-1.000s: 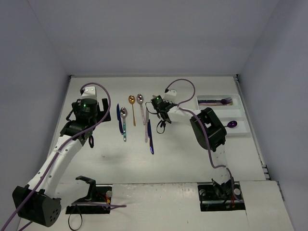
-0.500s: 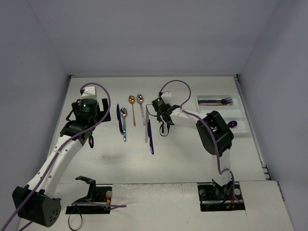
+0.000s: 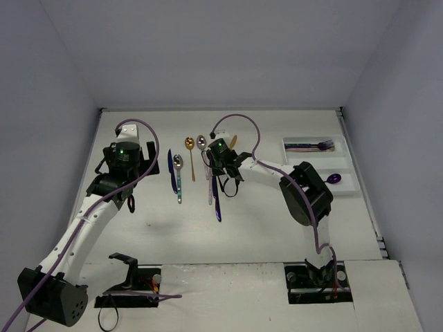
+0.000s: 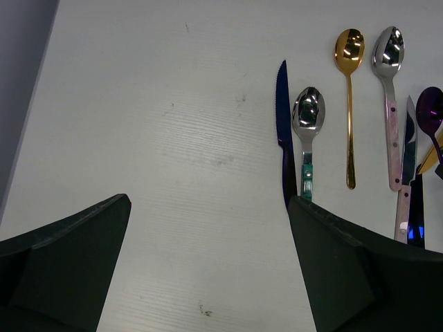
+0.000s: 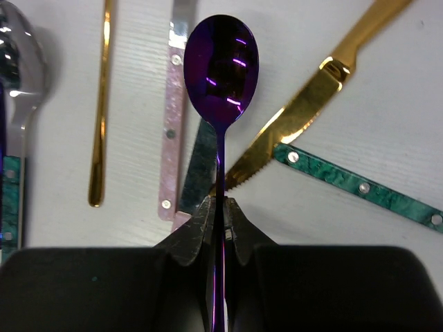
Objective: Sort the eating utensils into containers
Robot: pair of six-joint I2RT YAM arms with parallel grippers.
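My right gripper (image 5: 220, 207) is shut on the thin handle of a purple spoon (image 5: 221, 62), just above a pile of utensils mid-table (image 3: 220, 160). Under it lie a gold knife (image 5: 325, 90), a teal-handled utensil and a pink-handled utensil (image 5: 172, 138). My left gripper (image 4: 208, 277) is open and empty over bare table, left of a dark blue knife (image 4: 284, 138), a teal-handled silver spoon (image 4: 308, 114), a gold spoon (image 4: 349, 48) and a pink-handled silver spoon (image 4: 387, 52). The white tray (image 3: 346, 162) at right holds a purple fork (image 3: 315, 145) and another purple spoon (image 3: 334, 178).
A second dark blue knife (image 3: 216, 197) lies nearer the front, below the pile. The left arm (image 3: 121, 155) stands over the table's left part. Purple cables loop above both arms. Walls close the table at left, back and right.
My right gripper has moved left from beside the pile to over the utensils. The left arm has not moved.
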